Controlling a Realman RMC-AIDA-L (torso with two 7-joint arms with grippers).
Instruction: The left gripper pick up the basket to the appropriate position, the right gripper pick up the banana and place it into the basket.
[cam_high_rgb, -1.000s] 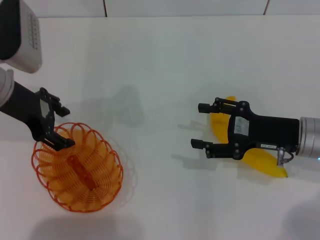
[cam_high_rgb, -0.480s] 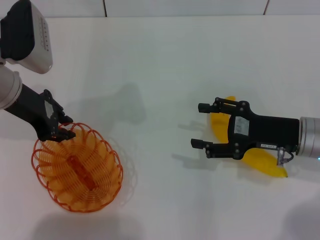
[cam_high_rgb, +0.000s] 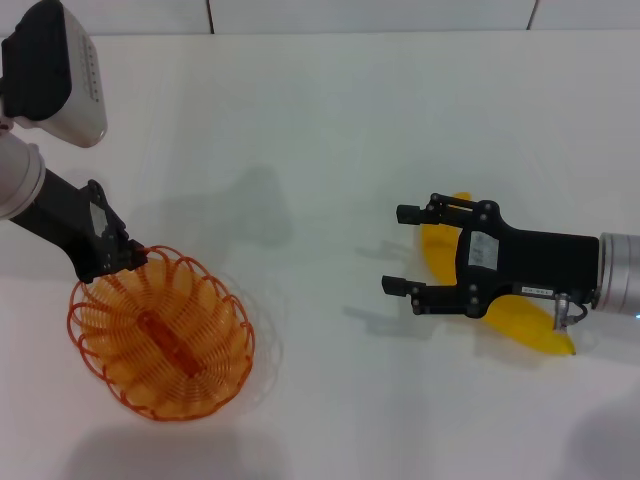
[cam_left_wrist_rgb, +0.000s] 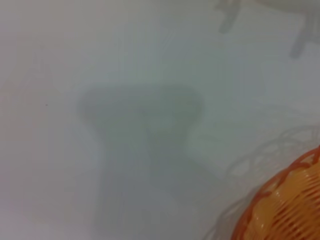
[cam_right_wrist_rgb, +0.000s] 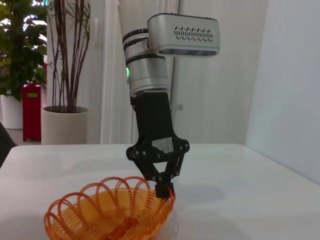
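I have a white table (cam_high_rgb: 330, 120) in front of me, with the two arms working far apart on it. On my left the basket (cam_high_rgb: 160, 335) sits flat on the table. The left gripper (cam_high_rgb: 122, 258) comes down on its far rim, and in the right wrist view (cam_right_wrist_rgb: 164, 190) the fingers are pinched together on the rim wire. That grip looks made, so I judge the basket step is under way, the basket still resting on the table and not yet placed.

On my right the banana (cam_high_rgb: 500, 300) lies flat on the table, well apart from the basket. Its long axis runs from its far tip near the table's middle down to its near tip toward me and to the right. The right gripper (cam_high_rgb: 397, 250) hovers directly over it, fingers spread wide and holding nothing, pointing left toward the basket.

What matters for the pick is this: the fingertips sit past the banana, to its left, while the gripper's body covers the fruit's middle. The banana is under the palm, not between the fingers. I reckon the right arm must draw back and descend so the fingers straddle the banana across its long axis.
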